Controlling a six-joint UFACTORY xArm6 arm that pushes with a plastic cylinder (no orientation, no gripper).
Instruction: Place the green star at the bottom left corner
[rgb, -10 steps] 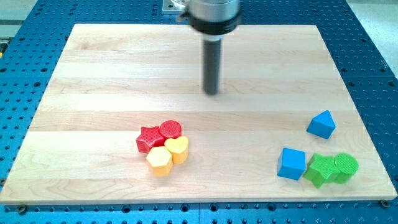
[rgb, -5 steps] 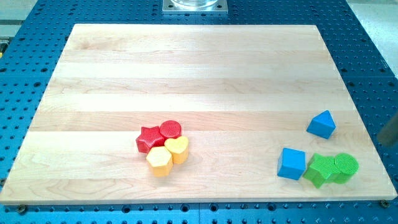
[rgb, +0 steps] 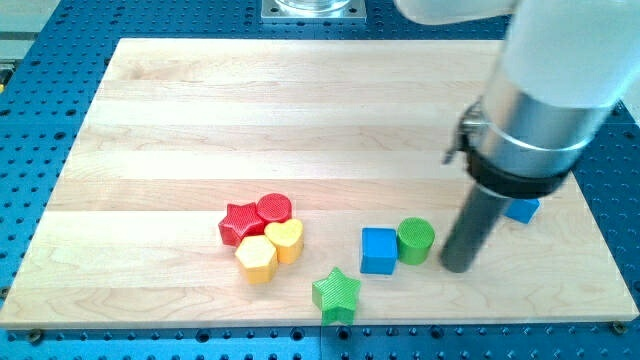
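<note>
The worktop (rgb: 200, 120) is a pale wooden board with soft stripes in the grain. It sits on a blue metal base (rgb: 40, 150) full of little holes.

The green star (rgb: 336, 294) lies near the view's bottom edge, about in the middle, not in the bottom left corner. Its top looks bumpy with fine ridges.

Just above it to the right sit a blue cube (rgb: 379, 250) and a round green cylinder (rgb: 415, 240), touching side by side.

The tool is a smooth dark rod with no jaws, so it holds nothing. My tip (rgb: 457, 266) rests on the wood just right of the green cylinder, well apart from the star.

A second blue block (rgb: 522, 210) peeks out behind the rod.

To the left, four blocks huddle together: a red star (rgb: 238, 222), a red cylinder (rgb: 274, 209), a yellow heart (rgb: 285, 239) and a yellow hexagon (rgb: 256, 258).
</note>
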